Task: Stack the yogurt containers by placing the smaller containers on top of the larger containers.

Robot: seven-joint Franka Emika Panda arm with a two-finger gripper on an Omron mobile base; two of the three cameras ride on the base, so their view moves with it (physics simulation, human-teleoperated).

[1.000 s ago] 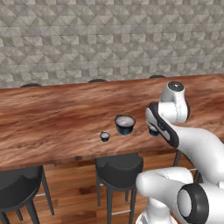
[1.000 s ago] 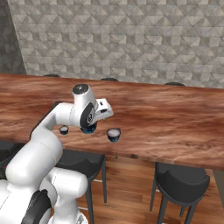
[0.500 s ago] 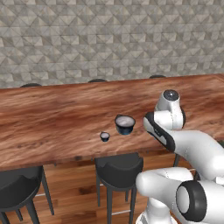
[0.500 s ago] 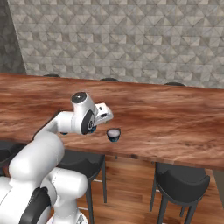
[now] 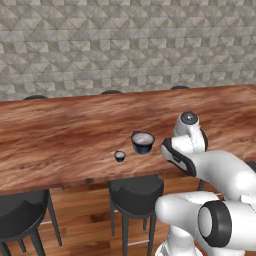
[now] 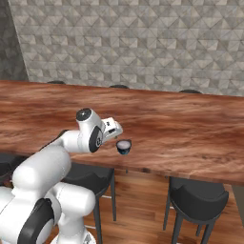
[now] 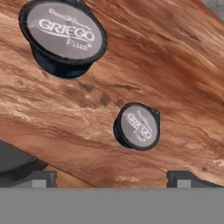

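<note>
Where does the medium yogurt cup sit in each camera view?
Left base view: likely hidden behind the arm's wrist, right of the large yogurt cup.
Right base view: medium yogurt cup near the counter's front edge, just right of the arm.
Hand view: lower centre.
Shared landmark: wooden counter.

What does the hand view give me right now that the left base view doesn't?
Hand view: the medium cup from above, its lid print readable as "GRIEGO Plus", and the open pincer with its tips set wide apart, nearer the medium cup than the big one.
Left base view: the tiny cup standing apart from the big one, the black stools under the counter edge, the tiled wall, and the white arm.
Both: the big cup, upright with its lid on, and the wooden counter.
</note>
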